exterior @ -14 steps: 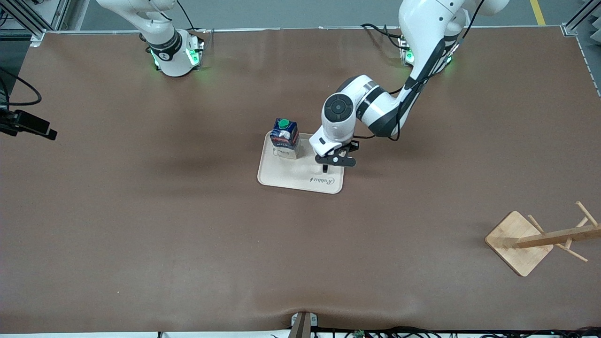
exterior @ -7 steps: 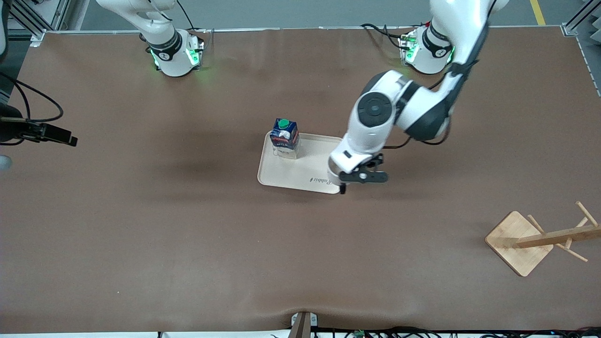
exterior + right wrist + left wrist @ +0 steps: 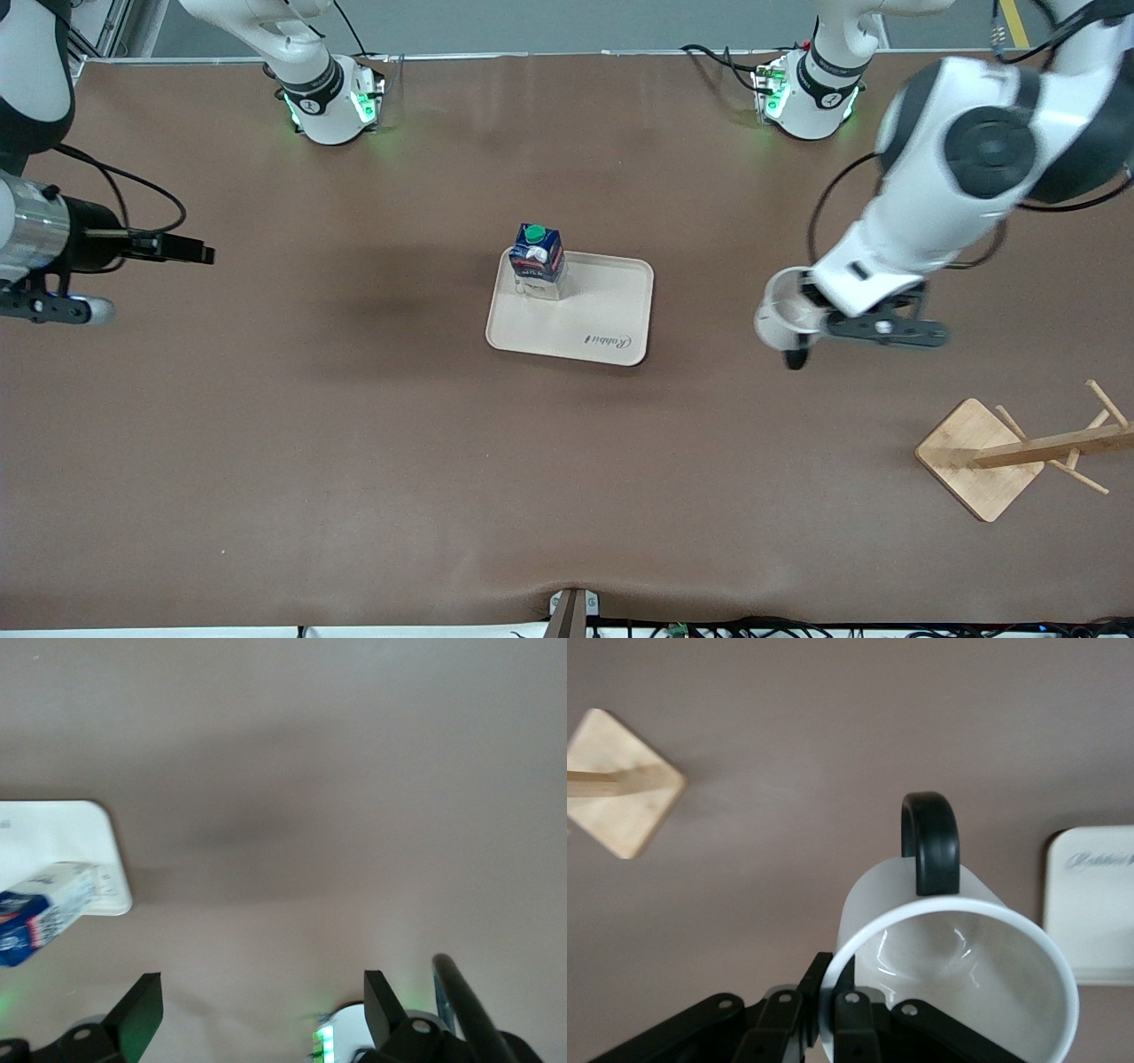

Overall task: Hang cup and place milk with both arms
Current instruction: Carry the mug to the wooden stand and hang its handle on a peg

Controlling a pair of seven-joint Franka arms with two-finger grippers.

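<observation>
The white cup [image 3: 778, 319] with a black handle [image 3: 795, 358] hangs in the air over bare table between the tray and the wooden rack. My left gripper [image 3: 811, 307] is shut on its rim. In the left wrist view the fingers [image 3: 830, 992] pinch the cup's wall [image 3: 873, 904], and the handle [image 3: 930, 842] points away from them. The dark-blue milk [image 3: 538, 257] with a green cap stands upright on the beige tray [image 3: 576, 323], at the corner toward the right arm's base. My right gripper [image 3: 205, 254] is open and empty over the right arm's end of the table; its fingers [image 3: 142, 1005] stand wide apart.
A wooden cup rack [image 3: 983, 456] with slanting pegs stands at the left arm's end, nearer the front camera; the left wrist view shows its square base [image 3: 620, 784]. Both arm bases with green lights [image 3: 332, 106] sit along the table's back edge.
My left arm has swung off the tray toward the rack's end of the table, bringing the cup into view. My right gripper has come in from the table's edge toward the middle.
</observation>
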